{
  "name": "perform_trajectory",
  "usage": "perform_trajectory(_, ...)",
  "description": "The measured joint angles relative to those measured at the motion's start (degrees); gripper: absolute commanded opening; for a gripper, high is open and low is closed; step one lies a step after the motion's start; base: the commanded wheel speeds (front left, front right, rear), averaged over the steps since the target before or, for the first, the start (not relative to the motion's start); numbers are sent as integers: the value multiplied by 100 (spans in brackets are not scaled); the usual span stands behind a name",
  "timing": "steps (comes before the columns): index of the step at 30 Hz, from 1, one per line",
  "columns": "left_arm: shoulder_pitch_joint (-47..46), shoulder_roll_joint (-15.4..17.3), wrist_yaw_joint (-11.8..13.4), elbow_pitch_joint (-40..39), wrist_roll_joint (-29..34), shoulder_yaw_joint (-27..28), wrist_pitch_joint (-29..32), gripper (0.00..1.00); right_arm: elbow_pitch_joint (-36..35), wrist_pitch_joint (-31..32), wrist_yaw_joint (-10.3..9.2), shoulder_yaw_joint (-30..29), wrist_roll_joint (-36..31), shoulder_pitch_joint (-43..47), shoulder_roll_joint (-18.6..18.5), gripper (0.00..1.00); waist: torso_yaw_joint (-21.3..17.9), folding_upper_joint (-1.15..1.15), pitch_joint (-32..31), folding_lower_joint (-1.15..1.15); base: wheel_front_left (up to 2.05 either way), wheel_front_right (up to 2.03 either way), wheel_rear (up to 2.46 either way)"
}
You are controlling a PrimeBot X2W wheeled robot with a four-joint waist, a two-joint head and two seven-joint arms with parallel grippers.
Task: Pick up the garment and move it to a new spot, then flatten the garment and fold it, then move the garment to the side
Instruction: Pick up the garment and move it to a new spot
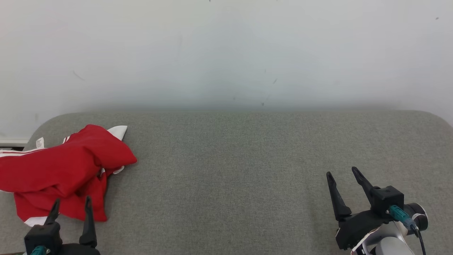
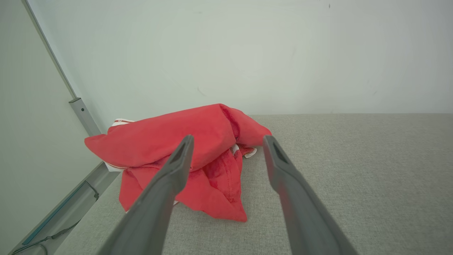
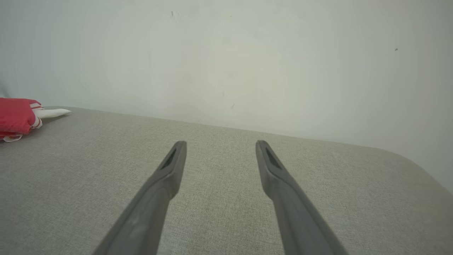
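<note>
A crumpled red garment [image 1: 60,170] with white trim lies in a heap at the left end of the grey padded surface [image 1: 240,170]. My left gripper [image 1: 72,204] stands open at the lower left, its fingertips over the garment's near edge with nothing between them. In the left wrist view the garment [image 2: 198,141] sits just beyond the open left gripper [image 2: 228,141]. My right gripper [image 1: 343,173] is open and empty at the lower right, far from the garment. From the right wrist the garment [image 3: 16,117] shows at the far left, well away from the open right gripper [image 3: 220,144].
A pale wall [image 1: 226,53] rises behind the surface. A metal rail [image 2: 83,117] with a cable runs along the surface's left edge. The surface's corners are rounded, and bare grey fabric stretches between the garment and my right gripper.
</note>
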Motion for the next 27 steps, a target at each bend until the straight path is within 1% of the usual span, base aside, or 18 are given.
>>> perform_trajectory(5, 1, -21, 42, -30, -75, 23, 2, 100, 13, -5, 0, 46, 53, 4, -2, 100, 66, 0, 3, 0, 0, 0, 0)
perform_trajectory(11, 21, 12, 89, -68, -138, 65, -14, 100, 15, -10, 0, 88, 110, 8, -3, 100, 248, 0, 5, 0, 0, 0, 0)
perform_trajectory(27, 134, 113, 243, -237, -207, 131, 30, 100, 60, -49, 0, 285, 391, 53, -4, 100, 1022, 0, -49, 0, 0, 0, 0)
